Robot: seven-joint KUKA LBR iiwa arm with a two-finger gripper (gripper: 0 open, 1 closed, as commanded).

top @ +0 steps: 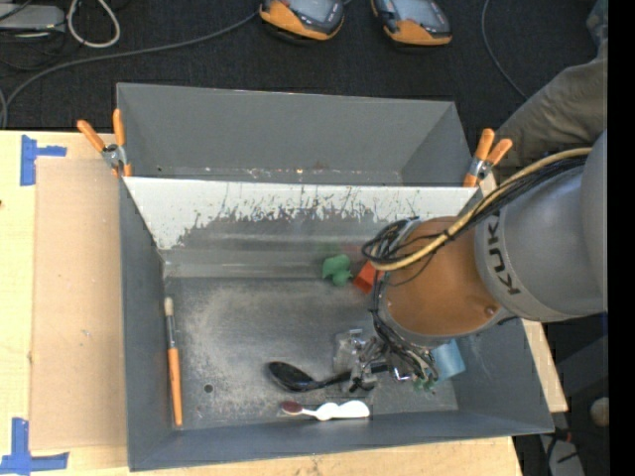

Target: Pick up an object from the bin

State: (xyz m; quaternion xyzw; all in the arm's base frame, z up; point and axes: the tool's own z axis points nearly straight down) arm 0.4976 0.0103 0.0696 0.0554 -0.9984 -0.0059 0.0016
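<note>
**Inspector:** Position of the jaws?

**Assessor:** Low over the floor of the bin (248, 315), near-right part, below the orange wrist cover (437, 286). Whether they are open or closed I cannot tell, as metal parts and wires crowd that spot.

**Inspector:** What lies at them?

**Assessor:** A black spoon (294, 373). Its bowl points left and its handle runs right, ending at the jaws. I cannot confirm contact between them.

**Inspector:** Nearest neighbours?

**Assessor:** A white utensil (337, 411) with a dark left tip lies flat just nearer than the spoon, close to the near wall. A blue item (448, 357) sits just right of the jaws, partly hidden by the wrist.

**Inspector:** Further out?

**Assessor:** A green piece (336, 268) and a red piece (363, 278) lie side by side at the far edge of the floor, the red one against the wrist cover. A thin orange-handled stick (174, 370) lies along the left wall, well apart from everything else.
</note>
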